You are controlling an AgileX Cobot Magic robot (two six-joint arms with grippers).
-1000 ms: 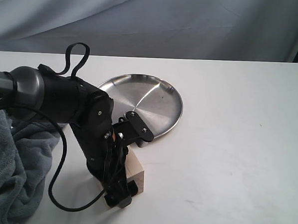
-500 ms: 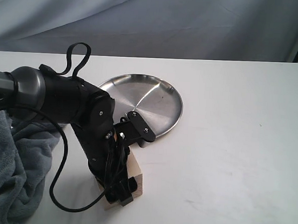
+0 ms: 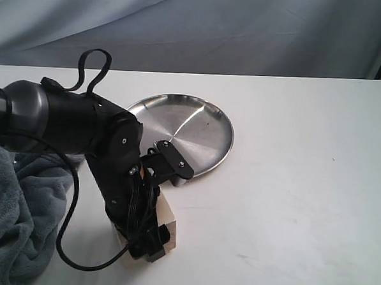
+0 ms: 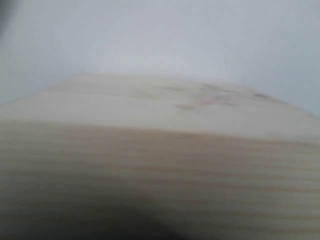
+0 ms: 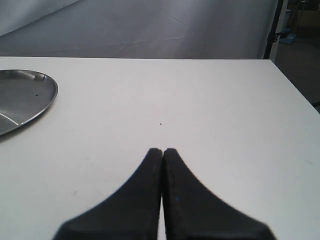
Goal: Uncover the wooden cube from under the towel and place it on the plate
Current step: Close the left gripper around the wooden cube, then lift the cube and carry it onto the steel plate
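The pale wooden cube (image 3: 167,216) sits just in front of the steel plate (image 3: 201,127), uncovered, with the black left arm over it. My left gripper (image 3: 148,244) reaches down around the cube, one finger against its front face, and is shut on it. In the left wrist view the cube (image 4: 160,150) fills about the lower two-thirds of the picture, blurred and very close. The blue-grey towel (image 3: 14,216) lies bunched at the left edge. My right gripper (image 5: 163,150) is shut on nothing above bare table, with the plate's rim (image 5: 47,97) off to one side; the exterior view does not show it.
A white table (image 3: 289,205) stretches to the right of the plate and cube. A grey-blue backdrop cloth (image 3: 247,30) hangs behind it. A black cable loop (image 3: 95,70) stands up from the left arm.
The left arm and the cube have shifted together a little to the left, and the wrist has turned slightly. Plate and towel are where they were.
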